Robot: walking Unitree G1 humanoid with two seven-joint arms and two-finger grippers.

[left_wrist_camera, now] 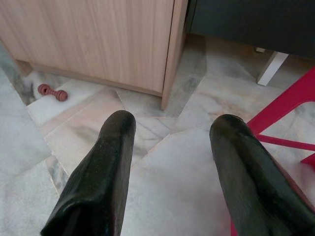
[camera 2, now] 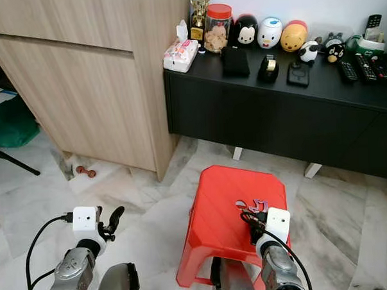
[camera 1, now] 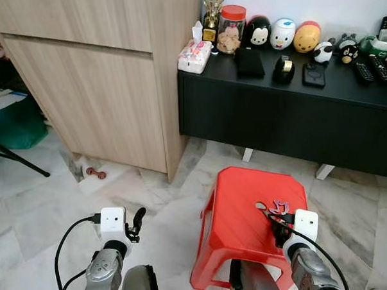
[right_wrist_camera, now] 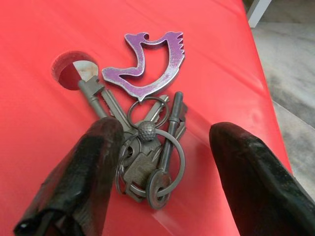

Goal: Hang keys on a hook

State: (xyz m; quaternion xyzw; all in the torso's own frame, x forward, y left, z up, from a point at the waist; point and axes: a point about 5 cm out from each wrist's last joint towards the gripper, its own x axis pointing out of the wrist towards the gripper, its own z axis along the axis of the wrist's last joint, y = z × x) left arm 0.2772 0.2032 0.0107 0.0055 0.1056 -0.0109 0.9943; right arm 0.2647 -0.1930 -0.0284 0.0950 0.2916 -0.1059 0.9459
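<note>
Keys [right_wrist_camera: 147, 147] on red stool [camera 1: 241, 207], right end effector [right_wrist_camera: 162, 162] fingers apart astride them, left end effector [left_wrist_camera: 170, 162] spread over floor

The stool [right_wrist_camera: 49, 147] is glossy red plastic, smooth enough to catch the light. On it the keys [right_wrist_camera: 147, 162] are dull grey metal on thin wire rings, with a purple fob [right_wrist_camera: 147, 73] of brushed, anodised-looking metal. The right hand's fingers [right_wrist_camera: 83, 187] are matt black, finely textured. The floor [left_wrist_camera: 172, 162] is polished veined marble; the cabinet [camera 1: 101, 91] pale matt wood grain.
</note>
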